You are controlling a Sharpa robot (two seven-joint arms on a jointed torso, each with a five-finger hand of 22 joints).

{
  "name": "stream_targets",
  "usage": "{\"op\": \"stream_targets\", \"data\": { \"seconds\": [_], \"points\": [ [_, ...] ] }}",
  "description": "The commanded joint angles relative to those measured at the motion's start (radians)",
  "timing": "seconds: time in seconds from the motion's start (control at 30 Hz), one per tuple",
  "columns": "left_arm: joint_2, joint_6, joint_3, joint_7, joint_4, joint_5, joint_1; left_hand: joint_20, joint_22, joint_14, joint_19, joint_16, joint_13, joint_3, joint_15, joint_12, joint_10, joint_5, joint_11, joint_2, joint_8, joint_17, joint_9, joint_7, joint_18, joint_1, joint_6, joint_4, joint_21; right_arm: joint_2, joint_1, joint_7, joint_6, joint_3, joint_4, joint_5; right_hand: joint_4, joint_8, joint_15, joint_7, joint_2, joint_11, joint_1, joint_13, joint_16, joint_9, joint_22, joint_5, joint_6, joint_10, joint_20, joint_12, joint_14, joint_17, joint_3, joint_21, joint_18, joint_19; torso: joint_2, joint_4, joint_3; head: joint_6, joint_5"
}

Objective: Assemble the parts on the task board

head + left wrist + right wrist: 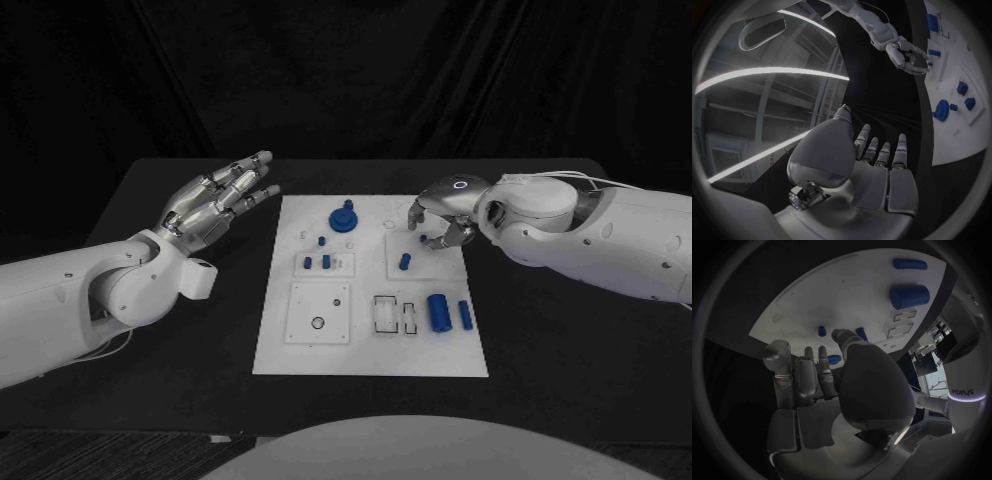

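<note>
Currently, the white task board (372,350) lies mid-table. My left hand (216,198) hangs beside it, fingers apart, empty. My right hand (440,222) curls over the far right corner; I cannot tell its grasp. 2 blue cylinders (450,314) near the right edge look rigid, light, smooth: grip them mid-length.

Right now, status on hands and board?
Left hand open, off the board. Right hand curled over board's far right corner, grip unclear. Two cylinders lying loose. Nothing blocking.
</note>
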Motion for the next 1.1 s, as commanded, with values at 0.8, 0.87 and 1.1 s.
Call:
{"op": "stream_targets", "data": {
  "seconds": [0.8, 0.87, 1.1],
  "points": [
    [0.007, 0.036, 0.001, 0.076, -0.007, 0.011, -0.007, 0.013, -0.029, 0.018, 0.005, 0.001, -0.008, -0.049, 0.023, 0.033, -0.003, 0.09, 0.014, 0.026, -0.009, -0.006, -0.009, 0.022, 0.024, 0.08, 0.005, 0.003, -0.008, 0.023, -0.035, 0.038, -0.024, 0.001, -0.061, 0.027, -0.05, 0.015, -0.014, 0.023, 0.026, -0.011, 0.032, -0.045, -0.029, 0.062, 0.117, -0.062, 0.068, 0.094, -0.008, 0.019, 0.0, -0.03, 0.114, -0.011, 0.0, 0.01, -0.002, 0.001, 0.0, 0.0, 0.003],
    [0.008, 0.038, 0.001, 0.072, -0.008, 0.011, -0.009, 0.016, -0.034, 0.019, 0.007, 0.002, -0.008, -0.046, 0.023, 0.035, -0.005, 0.122, 0.011, 0.031, -0.004, -0.006, -0.006, 0.038, 0.026, 0.107, 0.03, 0.002, -0.008, 0.025, -0.038, 0.047, -0.036, 0.001, -0.066, 0.03, -0.054, 0.018, -0.015, 0.026, 0.03, -0.013, 0.034, -0.049, -0.03, 0.067, 0.116, -0.069, 0.072, 0.101, -0.008, 0.018, -0.001, -0.032, 0.121, -0.013, 0.0, 0.01, -0.001, 0.0012, 0.0003, 0.0, 0.003],
    [0.011, 0.046, 0.001, 0.061, -0.011, 0.011, -0.013, 0.02, -0.037, 0.022, 0.008, 0.005, -0.008, -0.043, 0.025, 0.035, -0.006, 0.14, 0.015, 0.038, -0.002, -0.004, -0.005, 0.042, 0.027, 0.121, 0.039, 0.001, -0.007, 0.032, -0.044, 0.074, -0.067, 0.001, -0.077, 0.04, -0.067, 0.046, -0.023, 0.045, 0.049, -0.025, 0.037, -0.064, -0.034, 0.092, 0.117, -0.087, 0.117, 0.149, -0.014, 0.011, -0.003, -0.039, 0.147, -0.012, 0.0, 0.01, -0.001, 0.0011, -0.0005, 0.0, 0.006]
  ]
}}
